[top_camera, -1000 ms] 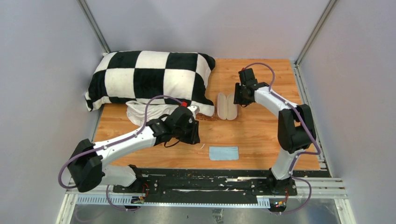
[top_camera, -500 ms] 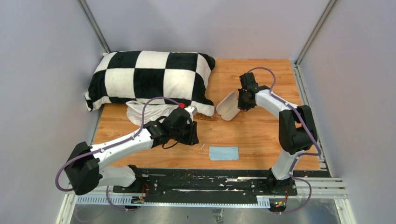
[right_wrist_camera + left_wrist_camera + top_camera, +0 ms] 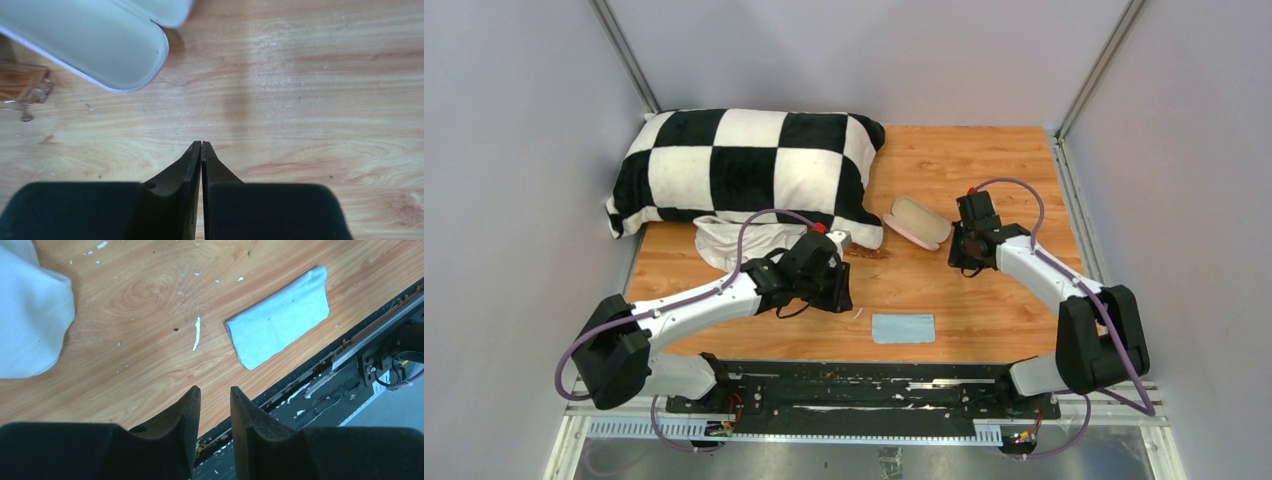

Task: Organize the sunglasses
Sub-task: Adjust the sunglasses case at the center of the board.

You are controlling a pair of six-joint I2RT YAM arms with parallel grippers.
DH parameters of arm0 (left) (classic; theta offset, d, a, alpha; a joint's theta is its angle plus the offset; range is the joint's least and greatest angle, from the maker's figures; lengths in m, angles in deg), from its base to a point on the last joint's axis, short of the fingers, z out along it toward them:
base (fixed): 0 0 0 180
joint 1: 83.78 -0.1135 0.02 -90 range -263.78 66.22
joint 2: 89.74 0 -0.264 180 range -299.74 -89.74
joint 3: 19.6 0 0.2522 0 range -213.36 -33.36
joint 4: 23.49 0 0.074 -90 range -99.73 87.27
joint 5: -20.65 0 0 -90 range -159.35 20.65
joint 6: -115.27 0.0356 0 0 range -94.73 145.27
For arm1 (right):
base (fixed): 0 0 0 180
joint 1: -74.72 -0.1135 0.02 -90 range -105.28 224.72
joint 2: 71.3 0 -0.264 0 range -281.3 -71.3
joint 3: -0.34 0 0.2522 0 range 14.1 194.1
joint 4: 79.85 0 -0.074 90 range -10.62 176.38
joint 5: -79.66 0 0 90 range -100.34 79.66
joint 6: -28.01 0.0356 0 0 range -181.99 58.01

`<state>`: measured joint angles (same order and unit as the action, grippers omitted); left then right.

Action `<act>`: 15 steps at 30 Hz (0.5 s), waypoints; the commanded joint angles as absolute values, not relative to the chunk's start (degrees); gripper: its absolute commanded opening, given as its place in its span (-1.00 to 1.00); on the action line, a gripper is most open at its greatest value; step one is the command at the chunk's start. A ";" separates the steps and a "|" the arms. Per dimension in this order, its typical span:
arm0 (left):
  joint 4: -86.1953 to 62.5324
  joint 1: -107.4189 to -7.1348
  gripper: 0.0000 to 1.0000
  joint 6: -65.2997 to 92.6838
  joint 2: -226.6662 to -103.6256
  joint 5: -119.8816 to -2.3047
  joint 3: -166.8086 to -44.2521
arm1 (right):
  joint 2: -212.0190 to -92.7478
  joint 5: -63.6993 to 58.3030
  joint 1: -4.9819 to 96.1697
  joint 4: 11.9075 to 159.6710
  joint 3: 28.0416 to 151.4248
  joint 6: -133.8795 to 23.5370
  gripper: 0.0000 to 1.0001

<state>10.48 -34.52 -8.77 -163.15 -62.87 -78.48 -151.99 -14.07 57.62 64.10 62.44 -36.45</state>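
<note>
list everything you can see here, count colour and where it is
table: one, light wood, under everything
pillow: one, black and white checks, far left
white fabric: one bundle, white, against the pillow's near edge
sunglasses: one pair, dark brownish, at the pillow's near right corner
case: one, pink with cream inside, open, right of the sunglasses
cloth: one, light blue, flat near the front edge
left hand: one, black, slightly open, empty, left of the cloth
right hand: one, black, shut, empty, right of the case
</note>
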 commanded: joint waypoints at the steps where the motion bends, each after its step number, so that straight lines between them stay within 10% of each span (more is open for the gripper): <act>1: 9.46 -34.82 -0.34 -8.31 -163.59 -62.42 -79.16 | -149.71 -12.22 57.91 61.85 66.71 -37.34 -0.75; 15: 13.43 -34.82 -0.30 -8.14 -160.97 -66.67 -78.48 | -169.72 7.81 57.07 61.50 91.36 -40.13 0.01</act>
<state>10.94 -34.52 -8.95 -162.73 -63.88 -78.48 -164.53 -2.63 57.62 63.23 85.89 -39.37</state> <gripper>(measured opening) 0.348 0.490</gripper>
